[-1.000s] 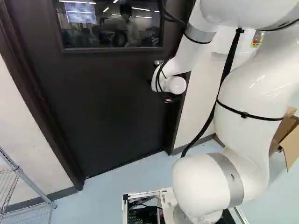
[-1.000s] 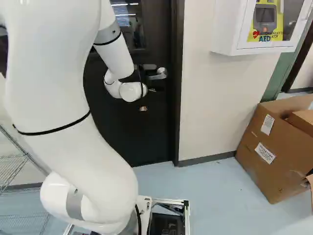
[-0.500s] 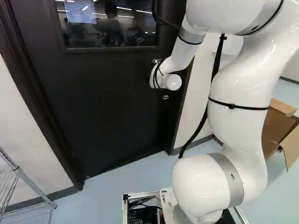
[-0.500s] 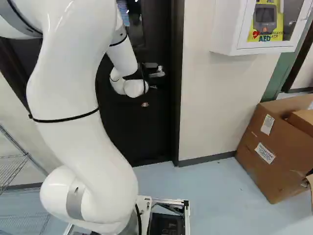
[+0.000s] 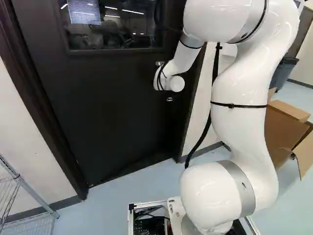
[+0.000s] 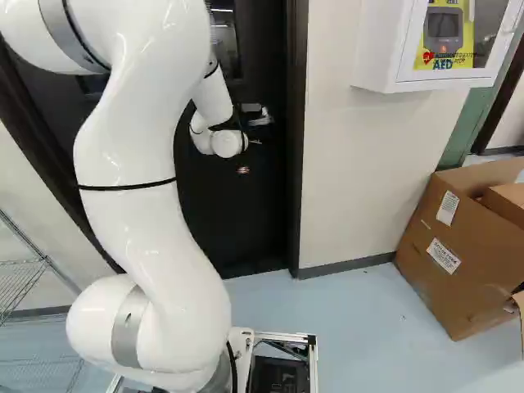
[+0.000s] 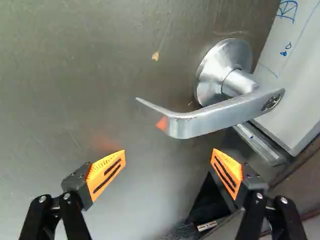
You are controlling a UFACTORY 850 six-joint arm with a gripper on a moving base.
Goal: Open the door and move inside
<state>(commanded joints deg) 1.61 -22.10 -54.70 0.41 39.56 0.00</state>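
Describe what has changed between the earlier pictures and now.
The dark brown door has swung away from the base, and the white arm has reached forward with it. The black gripper is open now; whether its grip changed cannot be told. The base and brown cardboard box stayed put.

Free room lies between the spread fingers (image 7: 106, 172) of the pincer (image 6: 236, 123); at its one o'clock, the lever handle (image 7: 215, 118) blocks, the door (image 7: 100, 65) behind.
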